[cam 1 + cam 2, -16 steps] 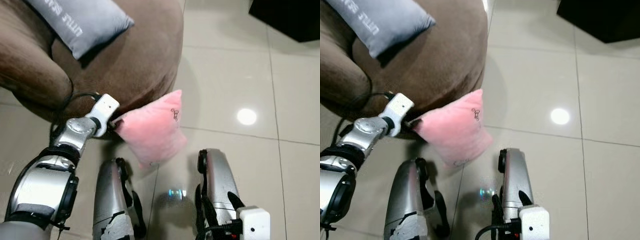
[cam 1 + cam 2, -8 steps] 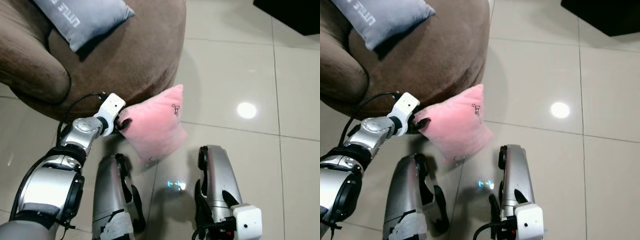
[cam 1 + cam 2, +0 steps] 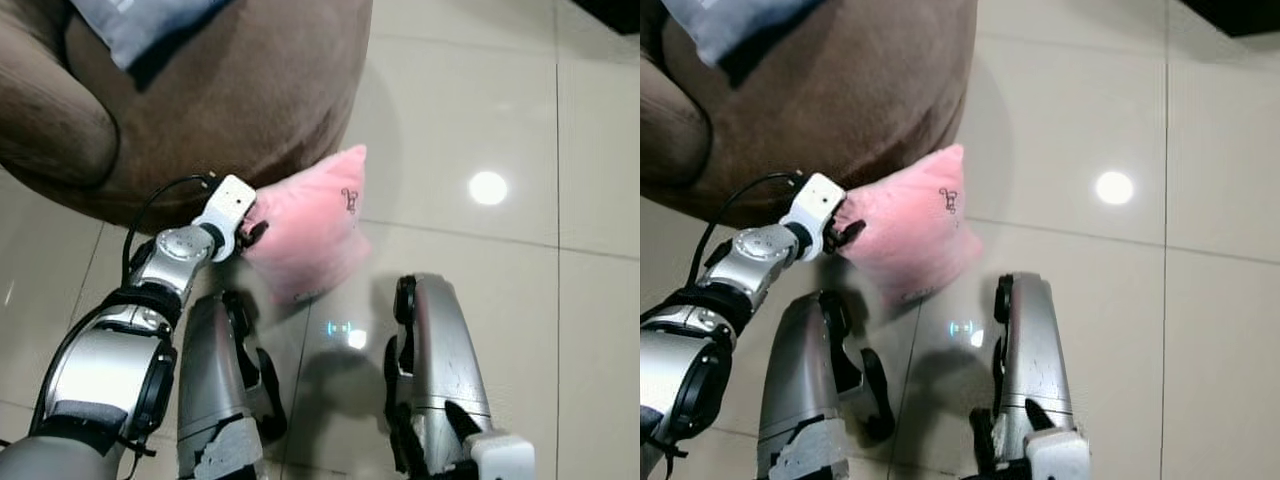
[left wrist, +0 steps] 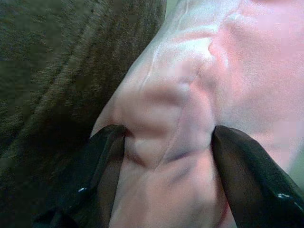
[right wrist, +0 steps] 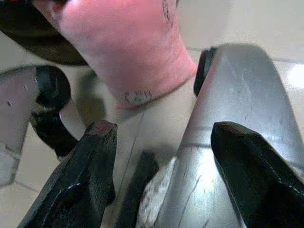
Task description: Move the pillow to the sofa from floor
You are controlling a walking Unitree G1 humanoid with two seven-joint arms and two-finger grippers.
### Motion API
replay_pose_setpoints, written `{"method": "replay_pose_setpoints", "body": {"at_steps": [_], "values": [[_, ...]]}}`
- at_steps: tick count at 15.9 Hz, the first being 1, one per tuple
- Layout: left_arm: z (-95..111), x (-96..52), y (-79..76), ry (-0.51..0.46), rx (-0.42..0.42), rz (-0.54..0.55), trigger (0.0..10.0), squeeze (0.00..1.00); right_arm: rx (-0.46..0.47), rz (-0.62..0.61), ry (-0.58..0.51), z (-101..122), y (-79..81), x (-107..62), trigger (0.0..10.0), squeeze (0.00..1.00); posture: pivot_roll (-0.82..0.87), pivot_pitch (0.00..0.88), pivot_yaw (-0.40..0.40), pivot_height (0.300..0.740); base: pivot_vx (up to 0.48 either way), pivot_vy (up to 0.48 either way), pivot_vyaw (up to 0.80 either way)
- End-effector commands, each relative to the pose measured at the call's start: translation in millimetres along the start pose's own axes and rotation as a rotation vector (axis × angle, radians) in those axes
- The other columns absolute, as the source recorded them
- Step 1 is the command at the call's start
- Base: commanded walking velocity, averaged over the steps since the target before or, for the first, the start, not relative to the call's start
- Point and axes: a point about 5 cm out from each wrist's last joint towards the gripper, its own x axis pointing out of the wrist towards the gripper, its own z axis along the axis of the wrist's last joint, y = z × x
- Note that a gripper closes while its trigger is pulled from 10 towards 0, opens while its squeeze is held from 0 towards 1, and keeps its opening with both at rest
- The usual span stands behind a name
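Left wrist view puts the left gripper (image 4: 166, 142) open around a bunched corner of the pink pillow (image 4: 223, 80), one black finger (image 4: 102, 166) on each side of the fabric, with the brown sofa (image 4: 57, 61) just beside it. From the head camera, the left gripper (image 3: 250, 232) sits at the pillow's (image 3: 310, 225) near-left corner, and the pillow rests tilted against the sofa's (image 3: 250, 90) rounded front, on the glossy tiled floor (image 3: 470, 100). A grey cushion (image 3: 150, 22) lies on the sofa seat. The right gripper (image 5: 161, 142) hangs low beside the robot's silver leg (image 5: 237, 109), its fingers spread apart and holding nothing.
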Motion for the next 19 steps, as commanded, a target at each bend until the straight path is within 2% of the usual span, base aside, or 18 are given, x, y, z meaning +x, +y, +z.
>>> {"method": "replay_pose_setpoints", "body": {"at_steps": [1,4,10,11,12,19], "values": [[-14.2,-2.2,-3.6,0.048,-0.008,-0.006,10.0,0.0,0.012,0.002,0.042,-3.5,4.5,-6.2,10.0,0.0,-0.21,0.534,0.073,0.517,0.0,0.0,0.0],[-13.3,-1.3,-5.2,0.049,0.025,-0.004,10.0,0.0,0.017,-0.004,0.052,-1.7,5.0,-9.6,10.0,0.0,-0.21,0.539,0.078,0.517,0.0,0.0,0.0],[-13.0,-1.2,-4.7,0.049,0.031,0.009,10.0,0.0,0.016,-0.008,0.064,-4.4,4.5,-11.9,10.0,0.0,-0.2,0.528,0.075,0.517,0.0,0.0,0.0],[-12.9,-1.4,-4.4,0.04,0.014,0.011,1.9,0.0,0.015,-0.008,0.065,-5.7,3.7,-11.5,10.0,0.0,-0.21,0.526,0.073,0.517,0.0,0.0,0.0],[-11.8,-1.9,-3.1,0.018,-0.024,0.018,0.0,0.0,0.013,-0.008,0.066,-6.5,3.2,-11.6,10.0,0.0,-0.21,0.526,0.071,0.517,0.0,0.0,0.0],[-12.6,-3.4,1.0,0.029,-0.016,0.032,0.0,0.0,0.014,-0.002,0.072,-8.6,7.3,-12.7,10.0,0.0,-0.21,0.529,0.075,0.517,0.0,0.0,0.0]]}}
